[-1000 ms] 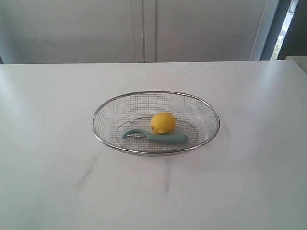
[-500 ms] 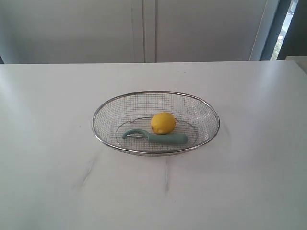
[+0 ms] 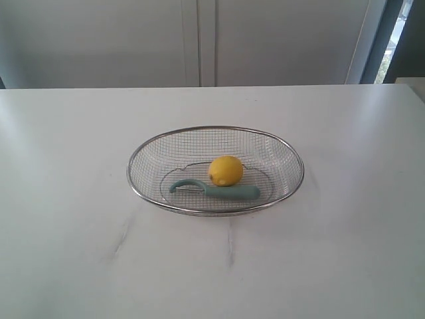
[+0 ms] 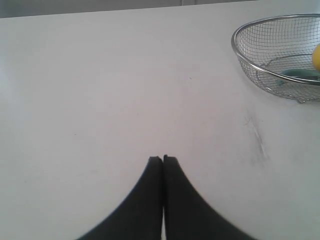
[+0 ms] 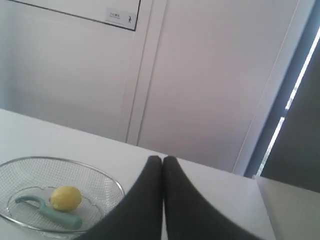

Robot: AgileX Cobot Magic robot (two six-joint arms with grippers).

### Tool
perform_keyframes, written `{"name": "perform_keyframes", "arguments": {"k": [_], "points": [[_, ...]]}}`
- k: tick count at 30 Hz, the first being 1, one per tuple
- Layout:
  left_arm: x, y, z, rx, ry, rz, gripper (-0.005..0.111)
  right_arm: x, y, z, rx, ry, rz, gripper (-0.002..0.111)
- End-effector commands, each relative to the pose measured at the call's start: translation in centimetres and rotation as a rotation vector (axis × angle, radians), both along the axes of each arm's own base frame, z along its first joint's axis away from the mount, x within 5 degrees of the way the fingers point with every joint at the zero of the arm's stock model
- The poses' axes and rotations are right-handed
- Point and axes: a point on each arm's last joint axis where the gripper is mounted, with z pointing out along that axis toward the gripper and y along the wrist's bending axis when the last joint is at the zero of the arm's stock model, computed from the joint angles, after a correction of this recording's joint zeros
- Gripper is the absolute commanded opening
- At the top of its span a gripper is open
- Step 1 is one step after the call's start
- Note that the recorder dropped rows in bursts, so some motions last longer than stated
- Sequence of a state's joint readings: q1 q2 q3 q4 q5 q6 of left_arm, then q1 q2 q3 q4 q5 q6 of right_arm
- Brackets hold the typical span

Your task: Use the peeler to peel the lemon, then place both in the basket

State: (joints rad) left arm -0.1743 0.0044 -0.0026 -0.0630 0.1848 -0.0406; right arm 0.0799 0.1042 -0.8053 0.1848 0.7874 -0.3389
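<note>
The wire-mesh basket stands in the middle of the white table. Inside it lies the yellow lemon, with the teal peeler just in front of it, hooked head to the left. Neither gripper shows in the exterior view. In the left wrist view my left gripper is shut and empty over bare table, well away from the basket and the peeler. In the right wrist view my right gripper is shut and empty, beside and apart from the basket, lemon and peeler.
The white table spreads wide on all sides of the basket, with faint grey streaks in front of it. Pale cabinet doors stand behind the table's far edge. A dark window frame rises at the back right.
</note>
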Motion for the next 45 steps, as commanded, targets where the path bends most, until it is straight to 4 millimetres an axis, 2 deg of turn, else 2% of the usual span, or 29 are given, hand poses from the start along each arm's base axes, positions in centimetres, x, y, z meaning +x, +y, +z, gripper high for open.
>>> {"name": "perform_keyframes", "arguments": {"k": [1,5,9,14,20,31,45], "points": [[0.0,0.0,0.0,-0.004,-0.007,0.003,0.0,0.9,0.3,-2.7,0.163,0.076,-0.011,0.0],[0.0,0.0,0.0,-0.004,-0.007,0.003,0.0,3.0,0.0,-4.2,0.396,-0.03,-0.058,0.0],[0.0,0.0,0.0,-0.004,-0.007,0.003,0.0,4.9,-0.4,-6.2,0.5,-0.091,-0.101,0.0],[0.0,0.0,0.0,-0.004,-0.007,0.003,0.0,6.1,-0.6,-8.8,0.445,-0.033,-0.153,0.0],[0.0,0.0,0.0,-0.004,-0.007,0.003,0.0,6.8,-1.1,-11.6,0.269,0.01,-0.225,0.0],[0.0,0.0,0.0,-0.004,-0.007,0.003,0.0,8.1,-1.5,-19.8,0.221,0.225,-0.318,0.0],[0.0,0.0,0.0,-0.004,-0.007,0.003,0.0,8.0,-1.5,-19.9,0.221,0.241,-0.314,0.0]]}}
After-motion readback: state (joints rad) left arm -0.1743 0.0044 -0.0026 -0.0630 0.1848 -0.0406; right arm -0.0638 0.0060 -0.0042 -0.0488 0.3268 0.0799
